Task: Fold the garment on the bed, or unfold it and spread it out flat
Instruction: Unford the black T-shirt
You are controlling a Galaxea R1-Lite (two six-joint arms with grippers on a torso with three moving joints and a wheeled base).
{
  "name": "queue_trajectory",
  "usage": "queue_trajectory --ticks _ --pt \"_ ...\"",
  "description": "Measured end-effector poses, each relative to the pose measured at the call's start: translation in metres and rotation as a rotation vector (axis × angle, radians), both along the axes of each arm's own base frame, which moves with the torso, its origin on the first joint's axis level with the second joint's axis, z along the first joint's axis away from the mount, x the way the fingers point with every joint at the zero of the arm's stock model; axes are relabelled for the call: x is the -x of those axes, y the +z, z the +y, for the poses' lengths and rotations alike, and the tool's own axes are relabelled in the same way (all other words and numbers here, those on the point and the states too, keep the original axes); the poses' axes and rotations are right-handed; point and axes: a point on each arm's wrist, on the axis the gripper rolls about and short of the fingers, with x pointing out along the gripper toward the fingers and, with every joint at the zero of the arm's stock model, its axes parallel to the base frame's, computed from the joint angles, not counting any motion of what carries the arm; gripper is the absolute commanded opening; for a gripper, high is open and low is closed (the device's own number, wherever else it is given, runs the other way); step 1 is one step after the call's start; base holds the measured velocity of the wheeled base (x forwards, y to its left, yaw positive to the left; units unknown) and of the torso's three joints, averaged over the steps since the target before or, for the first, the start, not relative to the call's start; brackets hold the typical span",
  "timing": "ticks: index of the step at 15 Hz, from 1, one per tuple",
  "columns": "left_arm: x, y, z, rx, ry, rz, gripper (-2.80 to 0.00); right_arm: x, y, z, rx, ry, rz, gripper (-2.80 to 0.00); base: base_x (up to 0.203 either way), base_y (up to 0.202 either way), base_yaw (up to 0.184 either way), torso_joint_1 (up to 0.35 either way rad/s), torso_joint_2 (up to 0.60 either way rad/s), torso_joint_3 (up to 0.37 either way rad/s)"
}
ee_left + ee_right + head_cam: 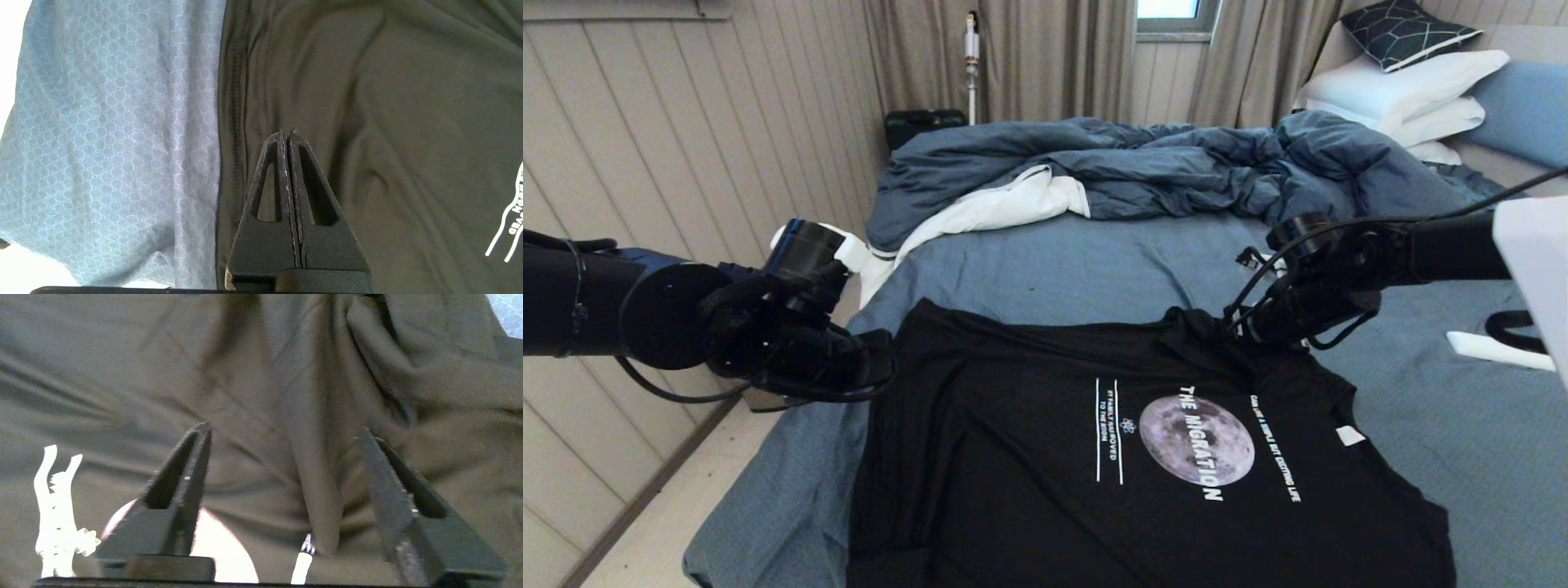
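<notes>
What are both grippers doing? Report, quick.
Left gripper: shut, empty, above the T-shirt near its edge.
Right gripper: open, holding nothing, over a fabric ridge.

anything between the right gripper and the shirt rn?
Nothing visible. The right gripper is open directly over a raised fold of the black T-shirt, with only shirt fabric between its fingers. The crumpled duvet lies farther up the bed, clear of the shirt.

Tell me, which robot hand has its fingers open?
The right gripper, over the shirt's far edge, has its fingers spread apart. The left gripper's fingers are pressed together.
</notes>
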Motion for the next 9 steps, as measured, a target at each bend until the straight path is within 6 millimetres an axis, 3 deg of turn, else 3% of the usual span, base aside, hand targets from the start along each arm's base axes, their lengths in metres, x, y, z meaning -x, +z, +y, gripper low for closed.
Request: queue_trajectory --ticks 2,9 --pt "0.000 -0.002 0.000 0.000 0.000 0.000 -2.80 -0.003 -0.005 0.002 0.009 -0.001 0.011 -2.80 0.000 0.000 0.000 0.000 0.00 0.000" --pt "0.000 -0.003 0.000 -0.001 0.000 0.003 -2.80 -0.008 0.000 0.011 0.011 0.014 -0.019 -2.80 0.000 0.000 0.000 0.000 0.00 0.000"
